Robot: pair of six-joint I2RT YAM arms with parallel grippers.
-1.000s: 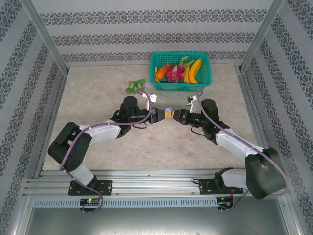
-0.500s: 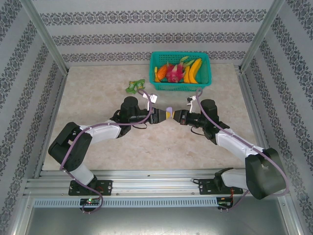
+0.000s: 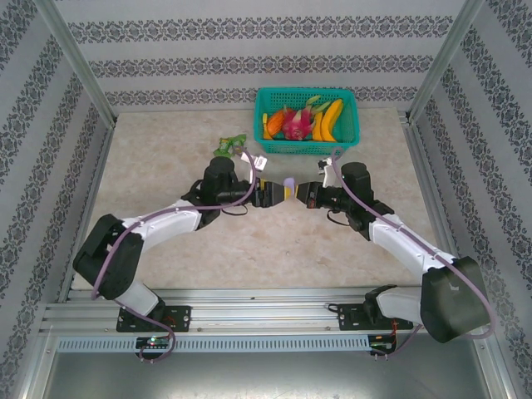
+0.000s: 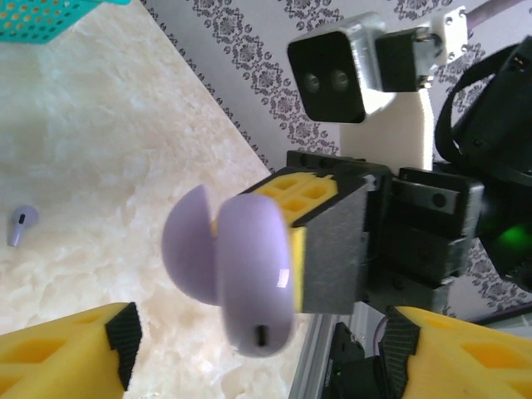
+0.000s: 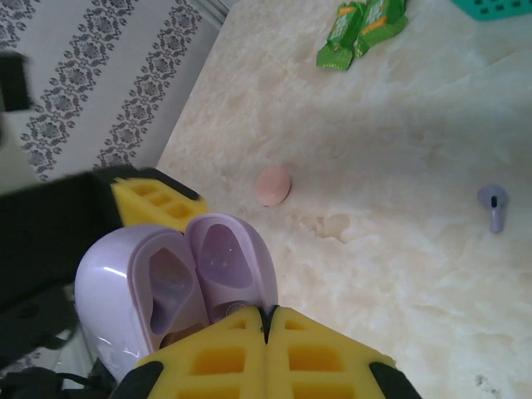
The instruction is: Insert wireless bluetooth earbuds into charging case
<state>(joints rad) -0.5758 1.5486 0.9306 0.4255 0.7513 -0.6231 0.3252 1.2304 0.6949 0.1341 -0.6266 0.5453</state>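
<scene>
The right gripper (image 5: 266, 316) is clamped on the open lilac case (image 5: 166, 283). The left gripper (image 4: 262, 339) is spread wide, with a pad on either side of the case and clear of it. One lilac earbud (image 5: 493, 204), a tiny rounded head on a short stem, lies flat on the marble table (image 5: 399, 125) below the case, well off to one side (a pink rounded piece (image 5: 273, 184) lies nearer). The right wrist view looks into the case's two wells, while the left wrist view gives its smooth outer shell. In the right wrist view the earbud's long axis runs up the picture, head uppermost.
</scene>
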